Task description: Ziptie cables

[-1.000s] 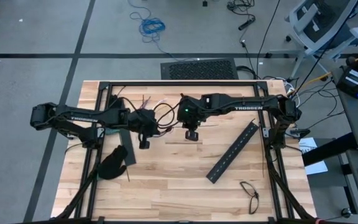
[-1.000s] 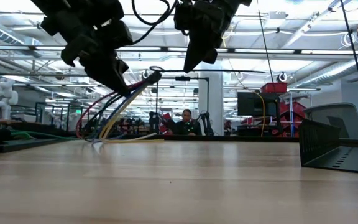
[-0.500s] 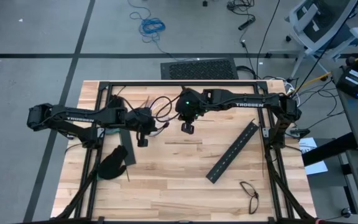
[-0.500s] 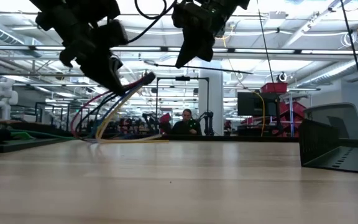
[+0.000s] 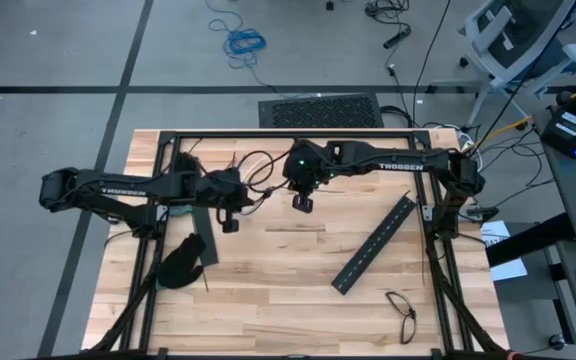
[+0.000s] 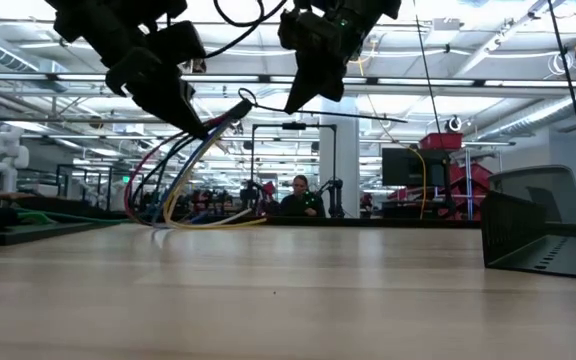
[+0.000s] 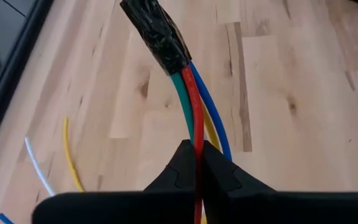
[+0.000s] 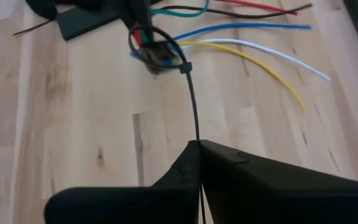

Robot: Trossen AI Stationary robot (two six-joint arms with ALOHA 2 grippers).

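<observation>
My left gripper is clamped on the cables. My right gripper pinches the ziptie looped around them.

A robotics lab in a large open industrial hall. The low view shows long ceiling light strips, exposed beams, red equipment racks at right, a white humanoid robot at far left and a seated person at centre. The high view shows a butcher-block workbench, grey floor, loose blue cable and an office chair at upper right.
</observation>
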